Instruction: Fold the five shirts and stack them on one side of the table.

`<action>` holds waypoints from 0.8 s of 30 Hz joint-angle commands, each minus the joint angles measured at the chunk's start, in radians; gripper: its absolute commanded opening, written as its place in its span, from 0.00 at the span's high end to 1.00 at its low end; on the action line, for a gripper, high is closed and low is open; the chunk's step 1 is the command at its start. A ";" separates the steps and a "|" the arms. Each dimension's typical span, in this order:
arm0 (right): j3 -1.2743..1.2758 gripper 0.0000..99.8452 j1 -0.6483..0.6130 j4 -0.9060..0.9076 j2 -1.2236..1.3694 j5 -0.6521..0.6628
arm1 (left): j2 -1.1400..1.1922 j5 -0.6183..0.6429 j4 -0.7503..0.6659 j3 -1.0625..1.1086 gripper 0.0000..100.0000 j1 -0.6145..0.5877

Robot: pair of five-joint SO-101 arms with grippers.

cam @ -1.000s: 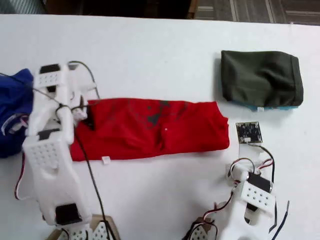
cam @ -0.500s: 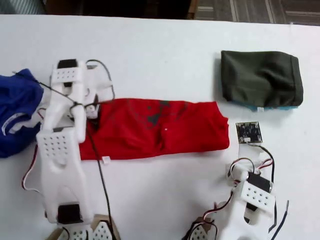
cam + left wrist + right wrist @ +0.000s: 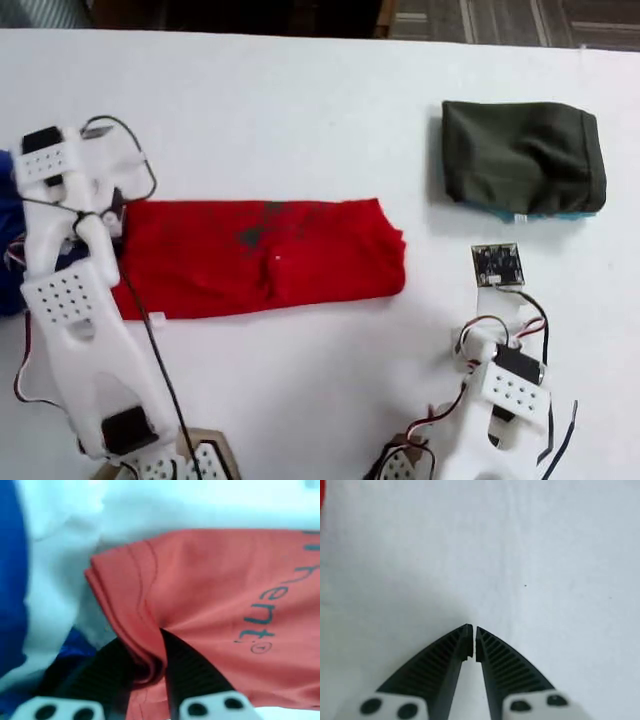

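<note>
The green shirt [image 3: 522, 158] is folded; the red shirt [image 3: 260, 258] is gripped by the left end effector [image 3: 147, 650]; the right end effector [image 3: 474, 642] is clenched empty.

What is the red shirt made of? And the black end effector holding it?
Red shirt: looks like soft, matte knit cloth; it wrinkles into folds where pinched. Fingers of the left end effector: probably hard black plastic; they look straight and stiff.

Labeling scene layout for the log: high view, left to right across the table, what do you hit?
blue shirt → left gripper, pinched on the red shirt's left end → red shirt → folded dark green shirt. The right arm is left out because its span overlaps the green shirt's.
</note>
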 commanded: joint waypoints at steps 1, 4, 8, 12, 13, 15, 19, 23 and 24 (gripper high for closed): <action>-0.003 0.98 0.013 -0.015 -0.027 0.005 | -0.054 -0.021 0.015 0.024 0.97 -0.064; -0.003 0.98 0.013 -0.015 -0.027 0.003 | -0.169 -0.018 0.015 0.120 0.97 -0.012; -0.003 0.98 0.013 -0.015 -0.027 0.000 | -0.387 0.008 0.014 0.289 0.97 0.110; -0.003 0.98 0.015 -0.015 -0.027 -0.002 | -0.624 0.066 0.014 0.407 0.97 0.276; -0.003 0.98 0.015 -0.015 -0.027 -0.002 | -0.678 0.069 0.014 0.424 0.97 0.324; -0.003 0.98 0.015 -0.015 -0.027 -0.002 | -0.772 0.069 0.014 0.444 0.97 0.419; -0.003 0.98 0.015 -0.015 -0.027 -0.002 | -0.873 0.106 0.012 0.449 0.97 0.566; -0.003 0.98 0.015 -0.015 -0.027 -0.002 | -0.878 0.189 0.006 0.452 0.97 0.677; -0.003 0.98 0.015 -0.015 -0.027 -0.002 | -0.878 0.204 0.005 0.452 0.97 0.704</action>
